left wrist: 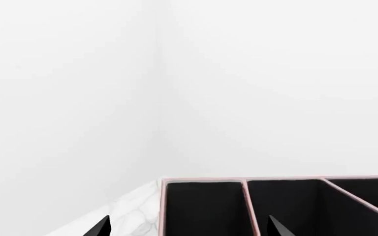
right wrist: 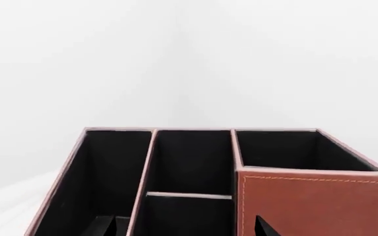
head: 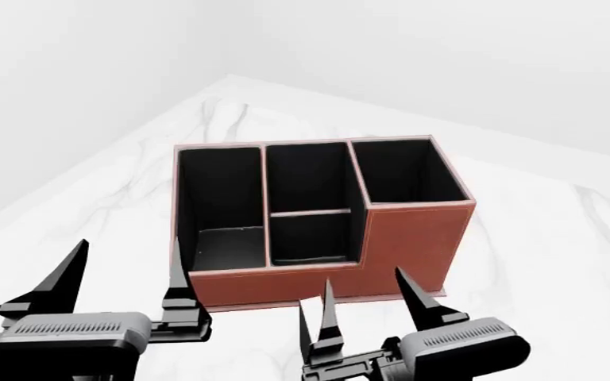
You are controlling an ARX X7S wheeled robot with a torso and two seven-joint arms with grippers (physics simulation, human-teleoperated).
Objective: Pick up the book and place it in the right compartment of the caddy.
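The book is partly seen in the head view, standing just in front of the caddy by the right hand's left finger; it has not been picked up, since both hands are released and empty. The caddy (head: 326,222) is stood on the white marbled desk (head: 538,262), just beyond the hands. Its right compartment (head: 406,171) is the squarish black-lined section behind the tallest red-brown front wall, beside the middle section split by a crossbar (head: 310,213) and well apart from the long narrow section (head: 220,198) at the other end. All three sections are shown empty.

The left hand (head: 125,278) is held with its fingers spread wide near the caddy's low front corner; the right hand (head: 364,305) is held likewise spread before the tall front wall. The step in hand is judged to be bringing the right hand to the book. The book should first be reached with the right hand, and it should then be gripped across its thin covers, so that it can be lowered upright over the tall wall.
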